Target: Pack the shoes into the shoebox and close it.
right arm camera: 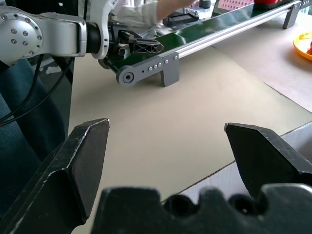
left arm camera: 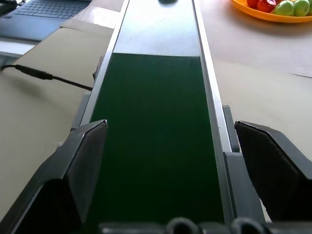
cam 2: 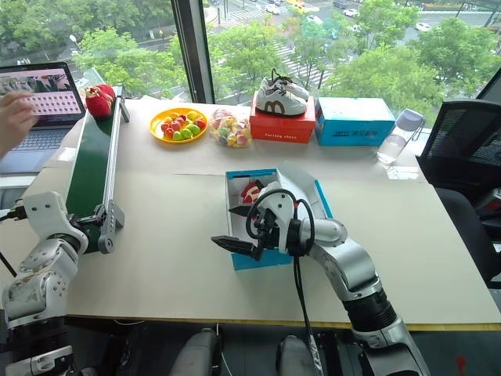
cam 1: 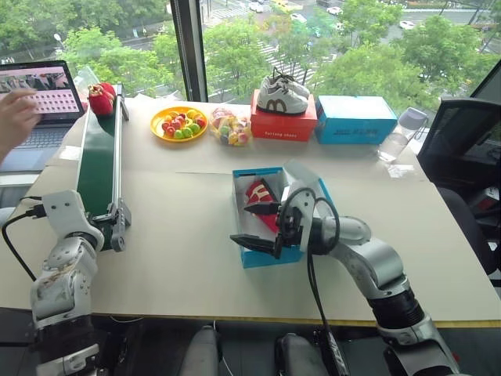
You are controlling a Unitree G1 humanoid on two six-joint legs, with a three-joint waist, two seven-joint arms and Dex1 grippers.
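Shoebox open at table centre, one red shoe inside, lid tilted open at its right side. Right gripper over its near left edge, jaws wide apart, holding nothing. Left gripper at near end of conveyor, jaws spread outside both rails. Second shoe at belt's far end. Bare table between belt and box.

Bright daylight from window behind table; soft shadows; near fingers perhaps slightly blurred.
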